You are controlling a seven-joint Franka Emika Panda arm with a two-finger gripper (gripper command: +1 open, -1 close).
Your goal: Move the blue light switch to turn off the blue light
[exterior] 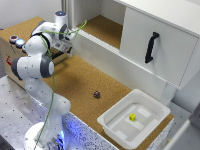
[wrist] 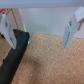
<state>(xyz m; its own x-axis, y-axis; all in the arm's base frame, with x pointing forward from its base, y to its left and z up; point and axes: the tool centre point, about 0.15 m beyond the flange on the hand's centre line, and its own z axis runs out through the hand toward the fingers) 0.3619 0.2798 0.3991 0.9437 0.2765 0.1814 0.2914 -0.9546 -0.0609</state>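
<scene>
While the arm hangs folded over the far end of the cork bench, the exterior view reads left to right as follows: at nine to ten o'clock sits the wooden box [exterior: 9, 50] with two small dome lamps on its top face, a reddish-capped dome [exterior: 13, 38] and, just beside it toward the arm, the small round blue light with its pale rim [exterior: 19, 43]. The blue switch itself I cannot make out; presumably it sits on the box, hidden or too small. Next right, the gripper [exterior: 64, 46] hangs near the box's far corner, so the lamp lies at about nine o'clock from it, near but apart. In the wrist view the pale fingers [wrist: 70, 29] stand wide apart with bare cork between them, holding nothing; a dark edge [wrist: 14, 52] runs alongside. Centre bench, a small dark object [exterior: 96, 94]; at four o'clock a white plastic tray [exterior: 116, 131] holding a yellow block [exterior: 132, 117]; at two o'clock a white cabinet's black handle [exterior: 151, 47]. Judgement: the coming move is leftward toward the box.
</scene>
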